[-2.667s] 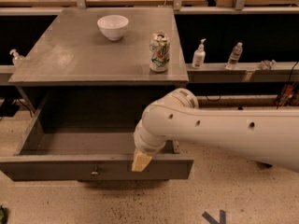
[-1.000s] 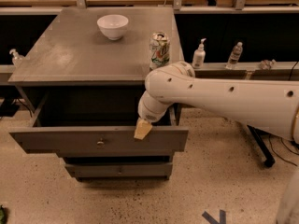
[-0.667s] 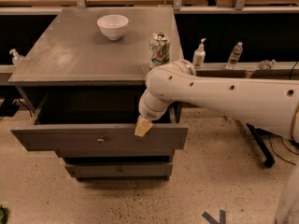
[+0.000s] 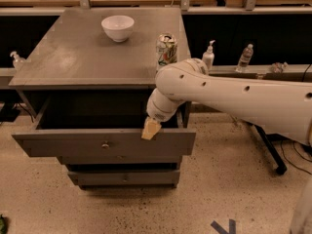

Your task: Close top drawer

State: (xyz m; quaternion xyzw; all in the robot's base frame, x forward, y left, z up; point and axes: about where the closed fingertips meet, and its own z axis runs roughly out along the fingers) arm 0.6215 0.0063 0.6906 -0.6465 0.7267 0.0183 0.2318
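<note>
The top drawer (image 4: 63, 144) of the grey cabinet stands partly pulled out, its flat front facing me with a small metal knob (image 4: 105, 144) at its middle. Its inside is dark. My gripper (image 4: 150, 129) hangs from the white arm (image 4: 234, 99) that reaches in from the right. Its tan tip rests against the upper edge of the drawer front, right of the knob. Two lower grey drawers (image 4: 124, 177) sit pushed in below.
On the cabinet top (image 4: 73, 57) stand a white bowl (image 4: 117, 27) at the back and a drink can (image 4: 166, 48) near the right edge. Bottles (image 4: 245, 57) stand on a shelf behind at the right. A black stand leg (image 4: 268, 150) is on the speckled floor at right.
The top drawer has slid back into the cabinet from its wide-open position, with my gripper staying on its front edge. In the last second it moved only slightly further in.
</note>
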